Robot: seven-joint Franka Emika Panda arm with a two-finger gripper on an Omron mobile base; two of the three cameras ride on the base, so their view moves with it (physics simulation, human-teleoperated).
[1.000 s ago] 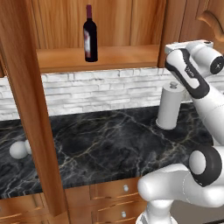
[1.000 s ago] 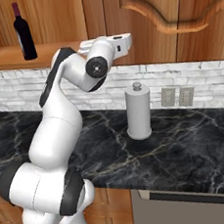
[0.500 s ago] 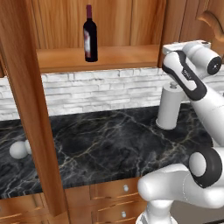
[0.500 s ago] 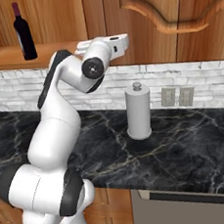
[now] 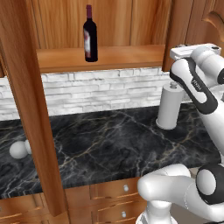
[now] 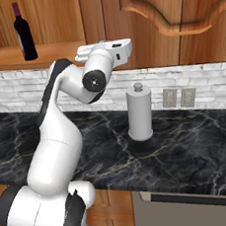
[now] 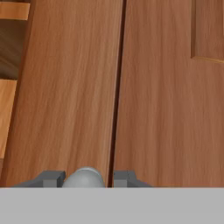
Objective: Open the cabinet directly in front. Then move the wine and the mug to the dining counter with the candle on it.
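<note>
The cabinet [image 5: 131,22] has its left door [image 5: 30,109] swung open, and the wine [image 5: 90,34] stands upright on the bare shelf, also seen as the wine [image 6: 25,39]. The right door [image 7: 166,96] is slightly ajar. My gripper [image 7: 89,177] is pressed up to that door, shut on its small round silver knob [image 7: 85,178]. The white hand [image 5: 192,51] sits at the door's lower edge. A small white rounded knob shows against the black counter at far left, on the open door. The dining counter and the candle are out of view.
A grey cylindrical canister [image 5: 169,107] stands on the black marble counter [image 5: 113,144] against the white brick wall, just below my hand. Two wall outlets [image 6: 179,97] sit right of the canister [image 6: 140,113]. Low drawers with small knobs [image 5: 126,188] run under the counter.
The jaws have closed in around the silver knob over the last second. The hand has shifted only slightly at the door; the wine has not moved.
</note>
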